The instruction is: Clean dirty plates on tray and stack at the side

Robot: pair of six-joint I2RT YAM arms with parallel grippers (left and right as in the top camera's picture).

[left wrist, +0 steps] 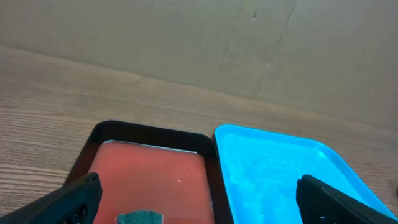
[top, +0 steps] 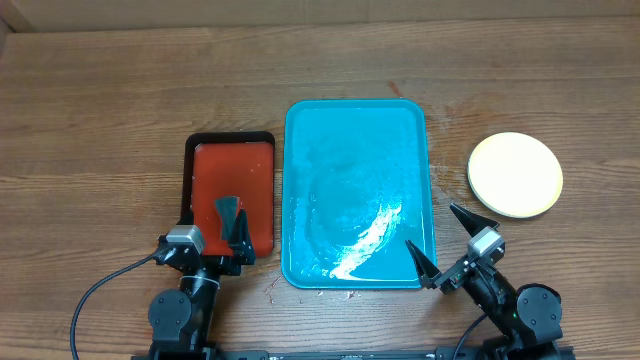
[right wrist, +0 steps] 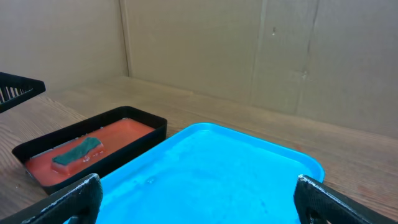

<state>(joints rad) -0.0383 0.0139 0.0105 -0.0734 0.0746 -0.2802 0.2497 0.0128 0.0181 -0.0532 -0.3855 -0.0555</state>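
Note:
The turquoise tray lies in the middle of the table with nothing on it; its surface looks wet and shiny. It also shows in the left wrist view and the right wrist view. The pale yellow plates sit on the table to the right of the tray; only the top one shows. My left gripper is open and empty over the near end of the small red tray. My right gripper is open and empty at the turquoise tray's near right corner.
A black-rimmed tray with a red-orange inside lies left of the turquoise tray, holding a green sponge. Small crumbs lie on the wood in front of the turquoise tray. A cardboard wall stands behind the table.

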